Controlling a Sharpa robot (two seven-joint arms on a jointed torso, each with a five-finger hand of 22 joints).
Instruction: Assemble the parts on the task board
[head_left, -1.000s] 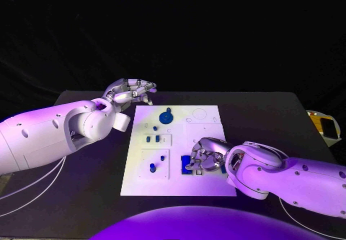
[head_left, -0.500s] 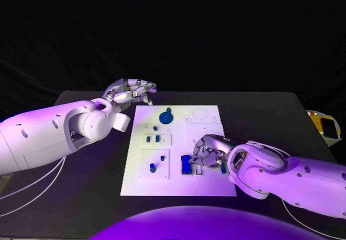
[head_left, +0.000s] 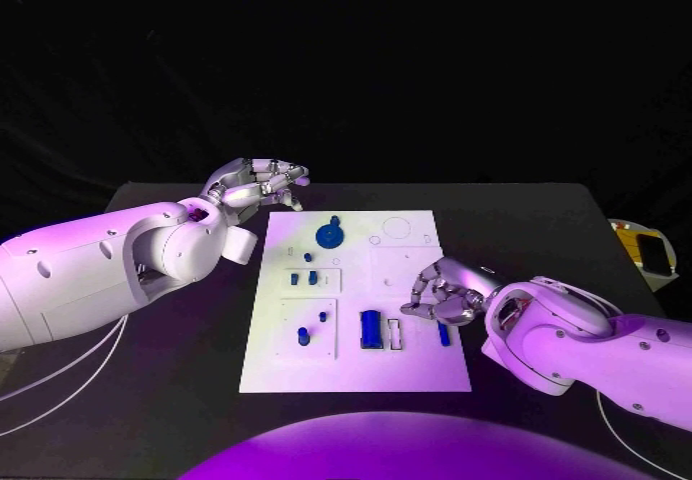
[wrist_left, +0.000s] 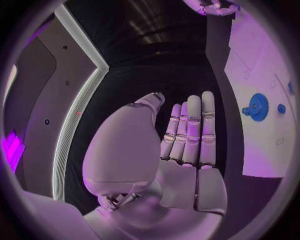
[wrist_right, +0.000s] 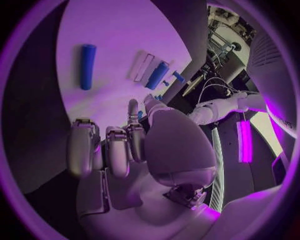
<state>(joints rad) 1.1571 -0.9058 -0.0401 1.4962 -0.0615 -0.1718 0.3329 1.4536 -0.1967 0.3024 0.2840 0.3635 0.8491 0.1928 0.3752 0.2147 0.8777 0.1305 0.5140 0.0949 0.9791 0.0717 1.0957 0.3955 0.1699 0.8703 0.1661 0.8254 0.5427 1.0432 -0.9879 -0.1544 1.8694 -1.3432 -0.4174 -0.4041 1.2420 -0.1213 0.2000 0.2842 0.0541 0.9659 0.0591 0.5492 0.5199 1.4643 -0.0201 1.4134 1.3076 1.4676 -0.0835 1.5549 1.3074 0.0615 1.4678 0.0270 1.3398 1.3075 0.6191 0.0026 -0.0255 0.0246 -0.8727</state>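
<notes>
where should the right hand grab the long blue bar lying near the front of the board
Probably across the middle of the long blue bar, coming straight down from above. It lies flat, lengthwise front to back on the task board, so its long sides are free for the right hand.

Looks like a robot lab or demo booth, not a home. Black table (head_left: 173, 300) w/ white task board (head_left: 418, 370) set square in the middle, black backdrop behind. Cables (head_left: 65, 385) trail off the table by the left arm. Left wrist view: dark wall panels w/ lit strip trim (wrist_left: 78, 115). Right wrist view: metal rig w/ cabling (wrist_right: 219, 45) and glowing strip light (wrist_right: 245, 141).
</notes>
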